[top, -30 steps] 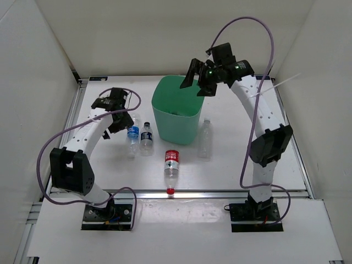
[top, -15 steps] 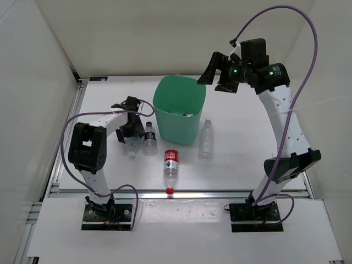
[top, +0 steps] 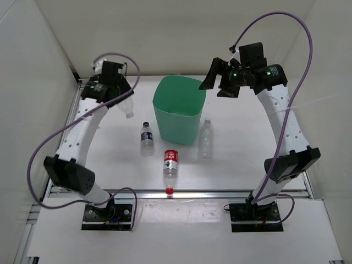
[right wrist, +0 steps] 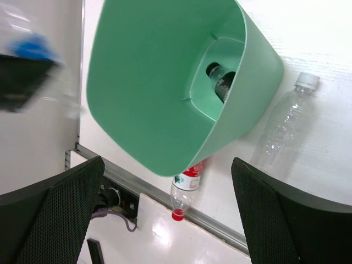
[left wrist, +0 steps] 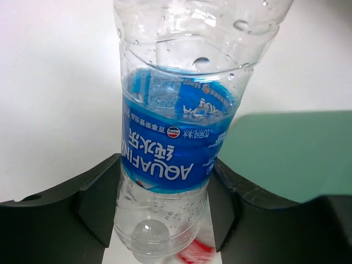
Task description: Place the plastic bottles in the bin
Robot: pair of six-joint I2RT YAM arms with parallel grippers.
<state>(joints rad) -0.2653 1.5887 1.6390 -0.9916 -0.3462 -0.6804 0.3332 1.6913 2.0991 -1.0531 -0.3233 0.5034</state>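
Note:
My left gripper (top: 117, 97) is raised over the table's far left and shut on a blue-labelled plastic bottle (left wrist: 173, 148), whose clear body hangs toward the bin (top: 179, 110). In the left wrist view both fingers (left wrist: 96, 206) press the bottle's sides. The mint-green bin (right wrist: 159, 82) stands at the middle back with a dark-labelled bottle (right wrist: 223, 82) lying inside. My right gripper (top: 217, 82) hovers above the bin's right rim, open and empty (right wrist: 168, 160). On the table lie a dark-labelled bottle (top: 146, 137), a red-labelled, red-capped bottle (top: 171, 169) and an unlabelled clear bottle (top: 205, 140).
White walls enclose the table on three sides. A metal rail (top: 181, 193) runs along the near edge, with both arm bases in front of it. Purple cables (top: 275, 22) loop off both arms above the table.
My left gripper closed on the blue-labelled bottle and lifted it off the table, up toward the far left. The right arm rose from the bin and now barely moves.

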